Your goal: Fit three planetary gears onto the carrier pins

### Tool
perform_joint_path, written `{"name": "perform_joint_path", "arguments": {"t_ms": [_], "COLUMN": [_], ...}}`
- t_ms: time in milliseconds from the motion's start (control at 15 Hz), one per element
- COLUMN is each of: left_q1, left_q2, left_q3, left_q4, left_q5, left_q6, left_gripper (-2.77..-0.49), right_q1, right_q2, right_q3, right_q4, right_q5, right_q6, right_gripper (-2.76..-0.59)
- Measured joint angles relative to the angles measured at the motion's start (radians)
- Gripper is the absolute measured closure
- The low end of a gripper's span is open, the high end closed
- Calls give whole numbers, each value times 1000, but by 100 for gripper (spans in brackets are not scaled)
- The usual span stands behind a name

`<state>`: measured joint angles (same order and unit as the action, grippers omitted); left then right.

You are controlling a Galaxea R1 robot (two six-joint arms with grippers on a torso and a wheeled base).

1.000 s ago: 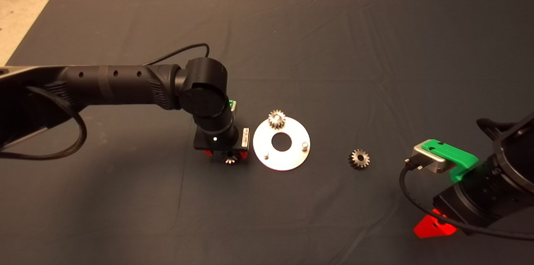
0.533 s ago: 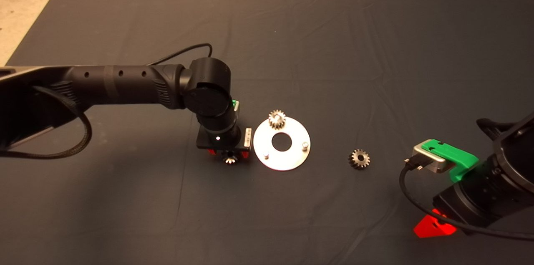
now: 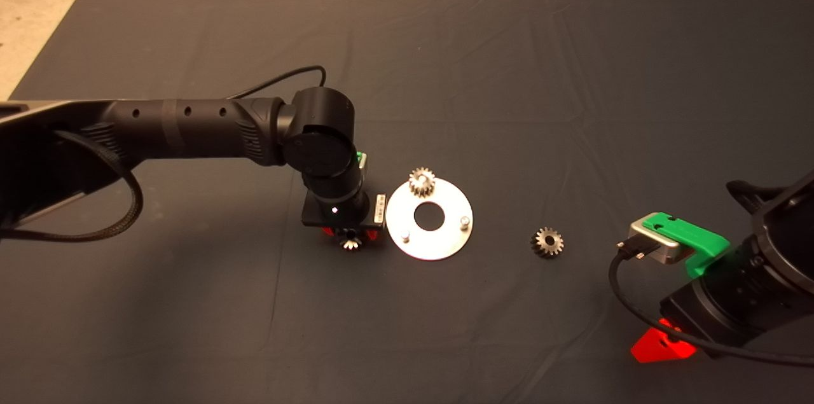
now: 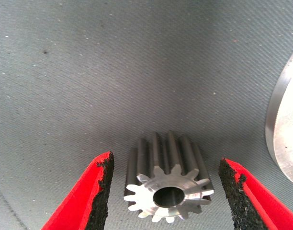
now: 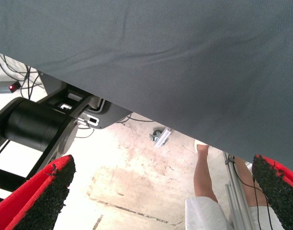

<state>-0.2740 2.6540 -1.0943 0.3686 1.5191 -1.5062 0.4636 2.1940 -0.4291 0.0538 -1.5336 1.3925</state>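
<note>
Left gripper (image 3: 350, 235): just left of disc (image 3: 445, 245); arm nudged slightly toward disc since 1.0 s ago.
Left wrist view: fingers (image 4: 96, 189) spread wide, gear (image 4: 168, 184) lying on mat (image 4: 113, 72) between them, gaps both sides; head view hides only part of this.
Other gears: one (image 3: 421, 182) seated on far pin; one (image 3: 547, 242) loose, right of disc.
Bare pins: two (image 3: 406, 237).
Right gripper (image 5: 156, 191): parked lower right, fingers apart; its view shows floor, a person's leg (image 5: 204, 172).

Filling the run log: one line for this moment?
left gripper: open, straddling gear on mat | disc: one gear on pin | right gripper: open, parked
</note>
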Motion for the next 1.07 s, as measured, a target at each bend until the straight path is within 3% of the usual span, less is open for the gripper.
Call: {"name": "perform_joint_path", "arguments": {"t_ms": [667, 1067], "left_q1": [0, 0], "left_q2": [6, 6], "left_q3": [6, 12], "left_q4": [0, 0], "left_q5": [0, 5], "left_q6": [-1, -1], "left_gripper": [-151, -122], "right_q1": [0, 0], "right_q2": [0, 0], "right_q3": [0, 0], "right_q4": [0, 0], "right_q5": [0, 0], "right_q6": [0, 0], "right_gripper": [-275, -275]}}
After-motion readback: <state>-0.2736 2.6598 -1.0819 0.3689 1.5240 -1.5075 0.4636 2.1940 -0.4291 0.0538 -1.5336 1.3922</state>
